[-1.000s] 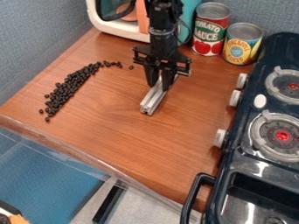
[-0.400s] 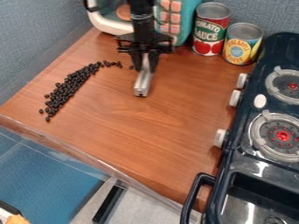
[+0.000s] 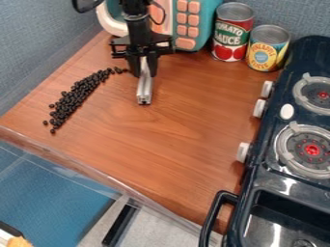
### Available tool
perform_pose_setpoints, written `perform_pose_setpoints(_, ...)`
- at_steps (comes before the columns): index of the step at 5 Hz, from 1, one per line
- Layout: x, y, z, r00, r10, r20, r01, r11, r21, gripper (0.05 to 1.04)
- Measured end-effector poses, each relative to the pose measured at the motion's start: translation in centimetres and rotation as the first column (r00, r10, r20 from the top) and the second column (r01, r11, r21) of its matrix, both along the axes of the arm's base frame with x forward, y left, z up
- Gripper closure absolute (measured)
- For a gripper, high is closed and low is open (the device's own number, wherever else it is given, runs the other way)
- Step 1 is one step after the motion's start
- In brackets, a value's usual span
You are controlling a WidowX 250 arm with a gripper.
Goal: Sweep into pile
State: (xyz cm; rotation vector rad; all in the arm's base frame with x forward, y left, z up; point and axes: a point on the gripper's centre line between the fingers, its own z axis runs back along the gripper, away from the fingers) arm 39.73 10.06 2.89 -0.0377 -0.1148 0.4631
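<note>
One metal bar [image 3: 144,91] pinched in my gripper [image 3: 143,72], just beside the upper end of the black beads [image 3: 73,99], strung in a long streak on the counter [image 3: 168,144]. Reads as sweep start, no compact pile. Next: keep bar low, nudge that thin end toward the thick part.
</note>
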Motion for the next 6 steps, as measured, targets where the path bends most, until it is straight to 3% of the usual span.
perform_pose_setpoints(3,-2.8,4.3,0.6,0.991,0.132,0.017,-0.132,0.991,-0.009,0.757)
perform_pose_setpoints(5,-3.4,5.4,0.6,0.989,0.148,0.009,-0.148,0.989,-0.011,0.757)
perform_pose_setpoints(6,-3.1,5.1,2.4,0.989,0.138,0.052,-0.137,0.99,-0.023,0.757)
